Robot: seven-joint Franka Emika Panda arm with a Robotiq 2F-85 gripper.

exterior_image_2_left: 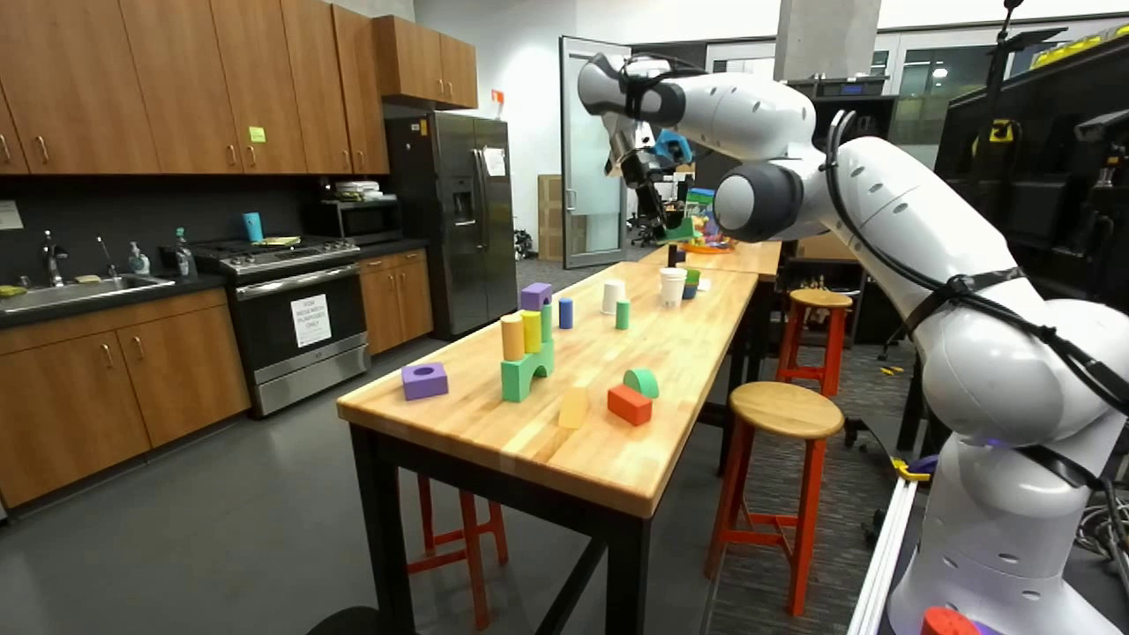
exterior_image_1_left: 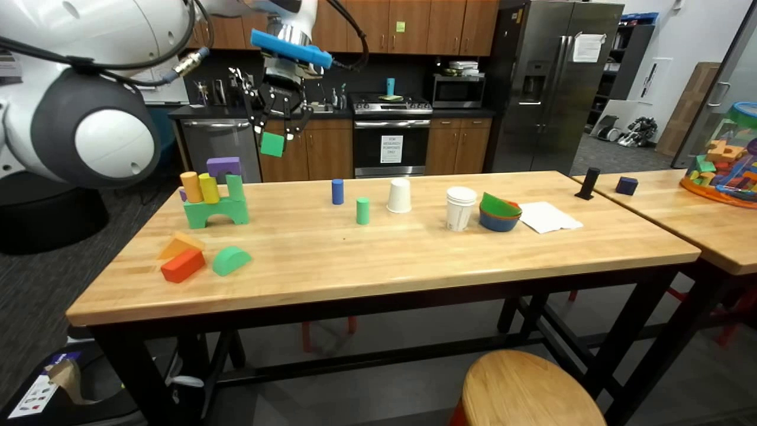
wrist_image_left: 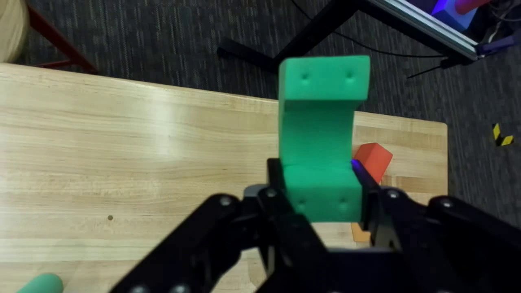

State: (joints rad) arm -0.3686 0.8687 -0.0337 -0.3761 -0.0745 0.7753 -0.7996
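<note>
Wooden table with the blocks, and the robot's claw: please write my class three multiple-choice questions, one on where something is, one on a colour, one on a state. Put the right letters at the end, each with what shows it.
1. Where is the red rectangular block?
A. On a stool
B. In the bowls
C. On the wooden table

2. What colour is the half-round block?
A. Purple
B. Green
C. Orange

3. What state is the claw in?
A. Closed on a green notched block
B. Open and empty
C. Closed on a white cup

Answers:
1. C: both exterior views show it resting there.
2. B: its green surface shows in both exterior views.
3. A: the wrist view shows the green notched block gripped from both sides.
</note>
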